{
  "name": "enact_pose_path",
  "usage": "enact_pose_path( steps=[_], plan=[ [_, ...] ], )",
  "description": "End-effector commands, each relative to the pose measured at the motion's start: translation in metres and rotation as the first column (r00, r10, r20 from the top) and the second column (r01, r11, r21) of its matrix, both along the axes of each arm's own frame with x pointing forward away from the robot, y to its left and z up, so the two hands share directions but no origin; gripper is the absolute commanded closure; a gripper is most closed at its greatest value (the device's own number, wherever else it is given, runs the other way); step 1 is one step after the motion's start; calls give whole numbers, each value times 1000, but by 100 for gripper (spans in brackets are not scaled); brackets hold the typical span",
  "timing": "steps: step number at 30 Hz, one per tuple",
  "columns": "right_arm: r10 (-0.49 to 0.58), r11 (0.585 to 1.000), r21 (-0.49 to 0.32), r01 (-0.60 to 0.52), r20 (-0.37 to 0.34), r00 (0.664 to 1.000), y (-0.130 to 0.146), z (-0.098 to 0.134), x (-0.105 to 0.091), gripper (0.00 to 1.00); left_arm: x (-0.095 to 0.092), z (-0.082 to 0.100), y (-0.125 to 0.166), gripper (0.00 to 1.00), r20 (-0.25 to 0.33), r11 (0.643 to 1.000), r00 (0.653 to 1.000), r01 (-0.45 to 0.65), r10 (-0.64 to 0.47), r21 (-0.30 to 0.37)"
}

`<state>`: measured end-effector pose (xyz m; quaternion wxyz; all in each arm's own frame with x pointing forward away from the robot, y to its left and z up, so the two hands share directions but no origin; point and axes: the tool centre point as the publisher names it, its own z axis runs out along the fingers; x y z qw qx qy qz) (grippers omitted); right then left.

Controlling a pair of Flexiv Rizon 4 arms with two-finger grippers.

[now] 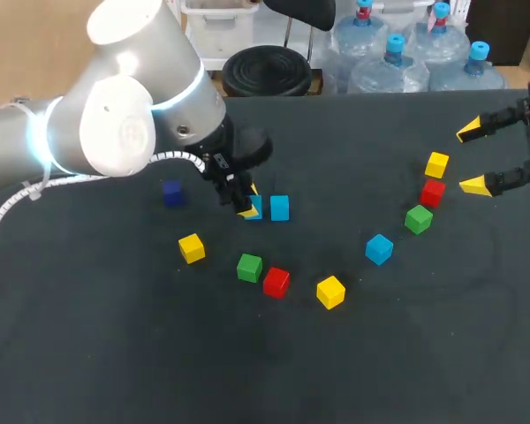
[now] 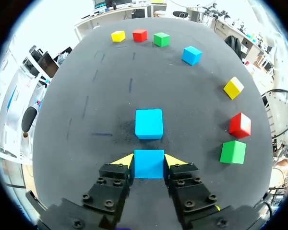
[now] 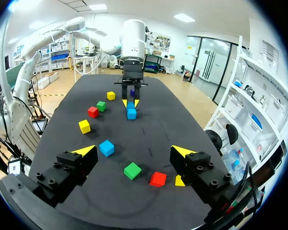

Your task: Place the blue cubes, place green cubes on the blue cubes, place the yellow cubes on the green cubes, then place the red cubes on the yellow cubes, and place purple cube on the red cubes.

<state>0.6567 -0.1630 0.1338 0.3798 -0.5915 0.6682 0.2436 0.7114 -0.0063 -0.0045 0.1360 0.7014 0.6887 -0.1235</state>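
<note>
Left tool (image 2: 149,161) clamped on blue cube (image 2: 149,164) on worktop (image 2: 86,105), second blue cube (image 2: 149,123) just ahead. Right tool (image 3: 133,151) open, above worktop.

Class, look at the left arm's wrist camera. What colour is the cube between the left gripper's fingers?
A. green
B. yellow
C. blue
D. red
C: the left gripper has a blue cube clamped between its two fingers, with a second blue cube lying just ahead of it.
</note>
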Motion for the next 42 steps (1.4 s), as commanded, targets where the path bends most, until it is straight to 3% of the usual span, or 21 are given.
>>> enact_pose_path(
  steps=[1, 24, 25, 28, 33, 37, 39, 40, 42],
  plan=[
    [1, 1000, 2, -1, 1, 1000, 0, -1, 1, 0, 2, 0, 0, 100, -6, 1000, 1000, 2, -2, 3],
    [1, 1000, 2, -1, 1, 1000, 0, -1, 1, 0, -1, -1, 1, 100, -19, 1000, 1000, -1, 1, 6],
    [1, 1000, 2, -1, 1, 1000, 0, -1, 1, 0, -1, -2, 1, 96, -20, 1000, 1000, -1, 1, 7],
    [1, 1000, 2, -1, 1, 1000, 0, -1, 1, 0, -1, -2, 1, 71, -22, 1000, 1000, -2, 2, 8],
    [1, 1000, 2, -1, 1, 1000, 0, -1, 1, 0, -1, -2, 1, 54, -25, 1000, 1000, -3, 3, 12],
    [1, 1000, 2, -1, 1, 1000, 0, -1, 1, 0, 0, -3, 1, 48, -28, 1000, 1000, -4, 4, 14],
    [1, 1000, 2, -1, 1, 1000, 0, -1, 1, 0, 0, -3, 1, 9, -30, 1000, 1000, -4, 5, 16],
    [1, 1000, 2, -1, 1, 1000, 0, -1, 1, 0, 1, -3, 1, 0, -31, 1000, 999, -6, 6, 17],
    [1, 1000, 2, -1, 1, 1000, 0, -1, 1, 0, 1, -3, 1, 0, -32, 1000, 999, -6, 7, 17]
  ],
)
